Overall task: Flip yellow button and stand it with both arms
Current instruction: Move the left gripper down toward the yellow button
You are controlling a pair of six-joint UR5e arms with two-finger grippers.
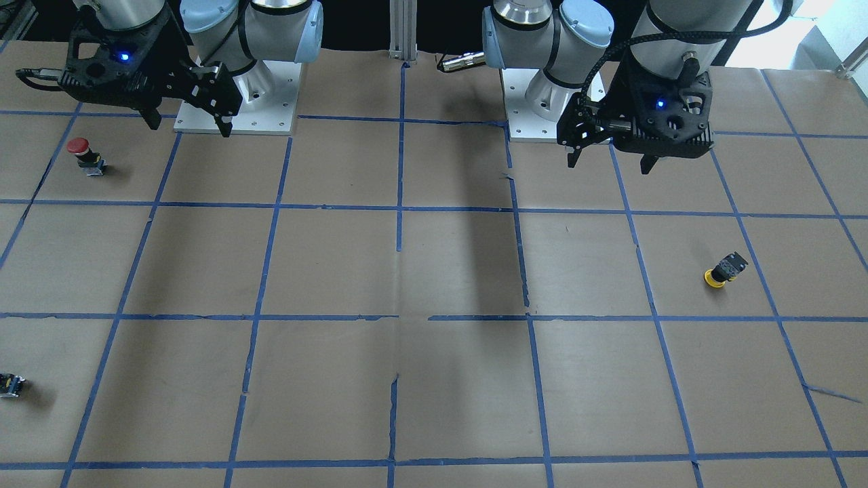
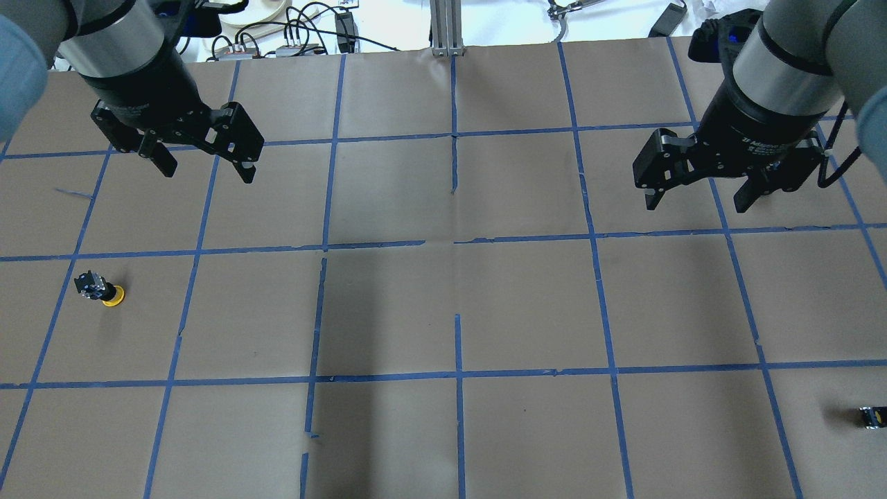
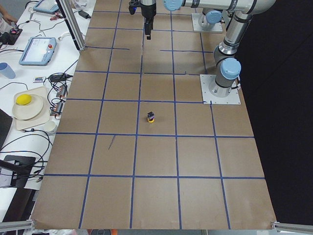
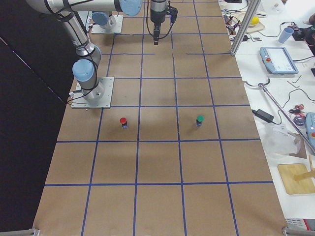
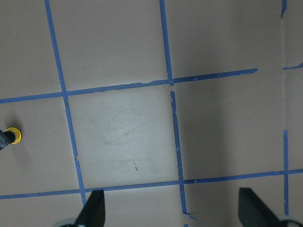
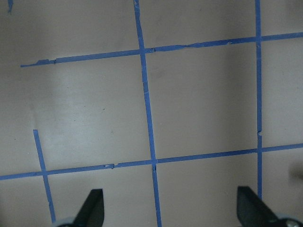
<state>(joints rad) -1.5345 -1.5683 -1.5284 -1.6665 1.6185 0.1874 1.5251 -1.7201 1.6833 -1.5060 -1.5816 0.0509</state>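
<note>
Yellow button (image 2: 104, 290) standing cap-down, black body up, robot's left side.

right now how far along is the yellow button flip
Done: nothing. The yellow button appears to rest cap-down on the table, untouched. In hand: nothing; the left gripper and right gripper hover open, apart from it. Left: grasp, flip, stand it.

Table (image 2: 527, 305) was covered edge to edge in brown paper, ruled into squares by blue tape (image 2: 610, 371) that was torn in places. Light fell unevenly; a soft shadow band (image 1: 488, 224) crossed the middle. An aluminium post (image 2: 447, 28) stood at one long edge. White benches (image 3: 14, 83) ran along one long side, cluttered with cables (image 3: 57, 77), a teach pendant (image 3: 36, 50), a plate (image 3: 17, 111) and a blue cup (image 3: 6, 70). The other long side dropped into blackness (image 4: 24, 123).
</note>
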